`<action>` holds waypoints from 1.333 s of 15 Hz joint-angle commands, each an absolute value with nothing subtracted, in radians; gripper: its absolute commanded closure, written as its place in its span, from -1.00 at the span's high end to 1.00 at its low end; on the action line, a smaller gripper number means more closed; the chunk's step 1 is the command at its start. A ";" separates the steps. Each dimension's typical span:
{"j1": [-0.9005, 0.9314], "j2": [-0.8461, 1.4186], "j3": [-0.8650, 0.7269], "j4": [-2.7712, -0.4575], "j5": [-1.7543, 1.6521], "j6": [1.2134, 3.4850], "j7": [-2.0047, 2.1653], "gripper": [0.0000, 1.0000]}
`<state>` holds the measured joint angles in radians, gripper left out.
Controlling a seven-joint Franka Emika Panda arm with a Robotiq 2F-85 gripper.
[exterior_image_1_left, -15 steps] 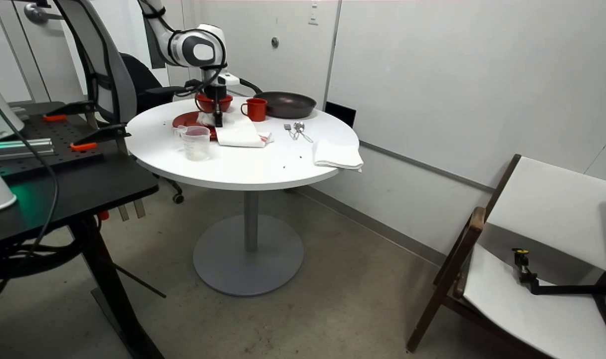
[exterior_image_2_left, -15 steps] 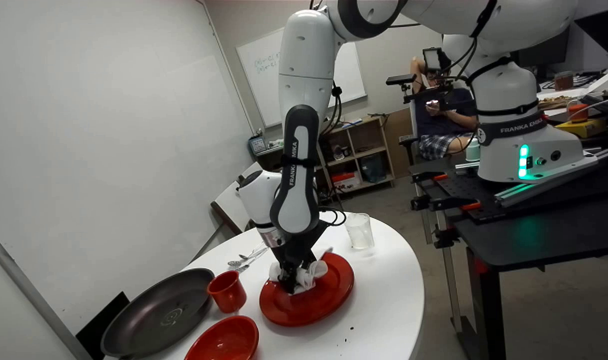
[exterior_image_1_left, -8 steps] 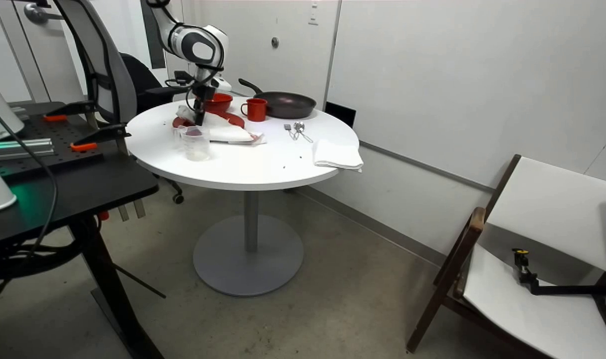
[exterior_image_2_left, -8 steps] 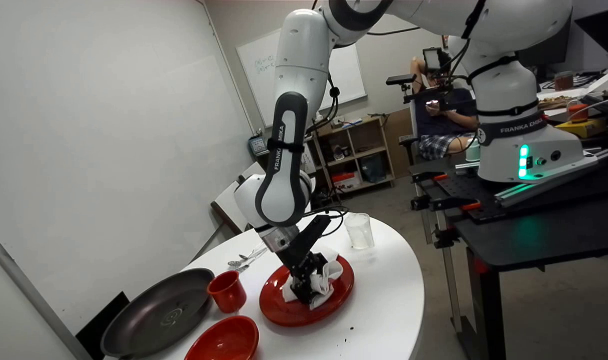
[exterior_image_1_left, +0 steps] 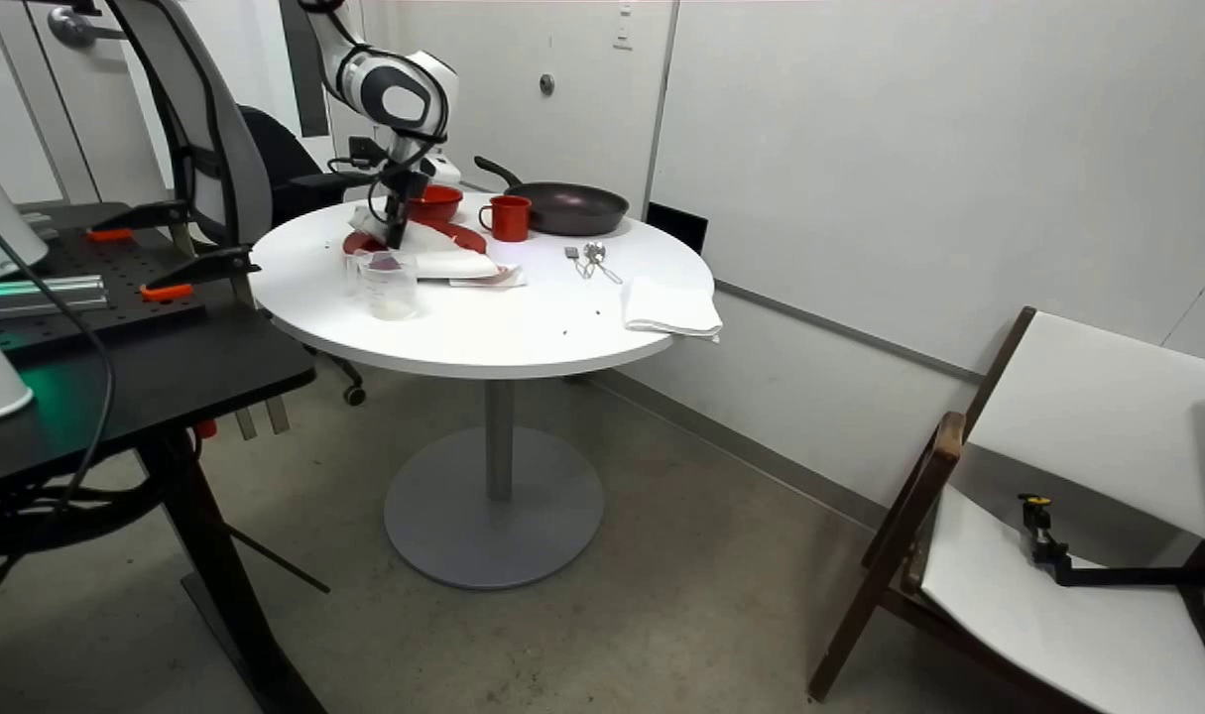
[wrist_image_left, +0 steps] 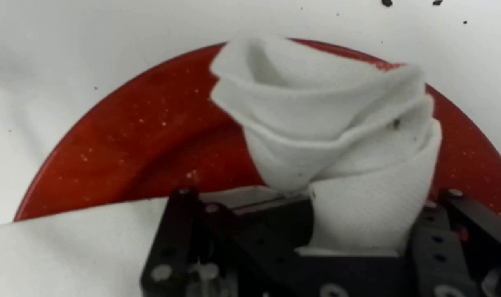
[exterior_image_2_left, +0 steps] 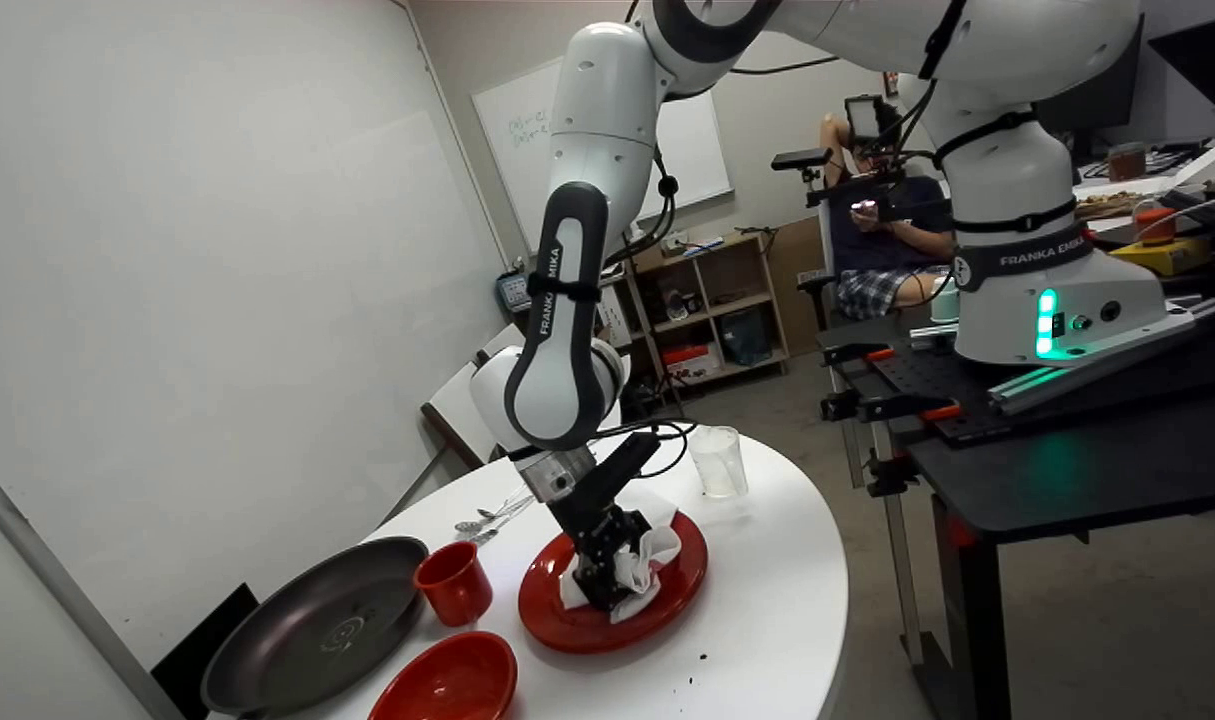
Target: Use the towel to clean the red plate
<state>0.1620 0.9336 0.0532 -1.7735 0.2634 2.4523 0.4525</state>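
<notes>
The red plate [exterior_image_2_left: 552, 612] lies on the white round table and also shows in the wrist view [wrist_image_left: 163, 119]. In an exterior view [exterior_image_1_left: 460, 236] it is partly hidden by the towel and arm. The white towel [wrist_image_left: 328, 115] is bunched up between my fingers, with small dark specks on it. It rests over the plate in both exterior views [exterior_image_1_left: 448, 260] [exterior_image_2_left: 659, 552], and part of it hangs past the rim. My gripper [exterior_image_2_left: 607, 595] is shut on the towel, tilted, low over the plate's middle. The fingertips are hidden by cloth. Light crumbs dot the plate.
A clear cup [exterior_image_2_left: 719, 462] stands close to the plate. A red mug [exterior_image_2_left: 455, 585], a red bowl [exterior_image_2_left: 452, 685] and a dark frying pan [exterior_image_2_left: 317, 630] stand on its other side. Utensils [exterior_image_1_left: 594, 260] and a folded white cloth [exterior_image_1_left: 671, 309] lie on the table.
Over the last second my gripper has tilted and dragged the towel across the plate toward the clear cup's side. In the last half second it has shifted only slightly.
</notes>
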 commanded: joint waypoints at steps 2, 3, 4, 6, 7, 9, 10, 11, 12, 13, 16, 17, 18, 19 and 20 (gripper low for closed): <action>0.186 0.939 0.069 -1.815 0.298 2.606 0.455 -0.96; 0.188 0.942 0.075 -1.821 0.303 2.633 0.454 -0.96; 0.188 0.945 0.078 -1.825 0.308 2.657 0.454 -0.96; 0.190 0.947 0.083 -1.836 0.321 2.719 0.455 -0.96; 0.192 0.948 0.084 -1.842 0.328 2.761 0.457 -0.96; 0.197 0.948 0.083 -1.854 0.335 2.826 0.460 -0.96; 0.200 0.949 0.082 -1.860 0.338 2.855 0.461 -0.96; 0.203 0.949 0.079 -1.865 0.341 2.892 0.464 -0.96; 0.209 0.953 0.073 -1.867 0.344 2.934 0.471 -0.96; 0.213 0.955 0.070 -1.871 0.349 2.976 0.476 -0.96; 0.240 0.978 0.037 -1.867 0.364 3.118 0.506 -0.96; 0.249 0.986 0.025 -1.866 0.371 3.158 0.514 -0.96; 0.262 0.994 0.010 -1.867 0.380 3.195 0.523 -0.96; 0.275 1.000 -0.007 -1.866 0.392 3.218 0.529 -0.96; 0.296 1.007 -0.032 -1.866 0.403 3.240 0.537 -0.96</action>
<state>0.2351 0.9858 0.0281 -1.8680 0.3580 3.1570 0.5051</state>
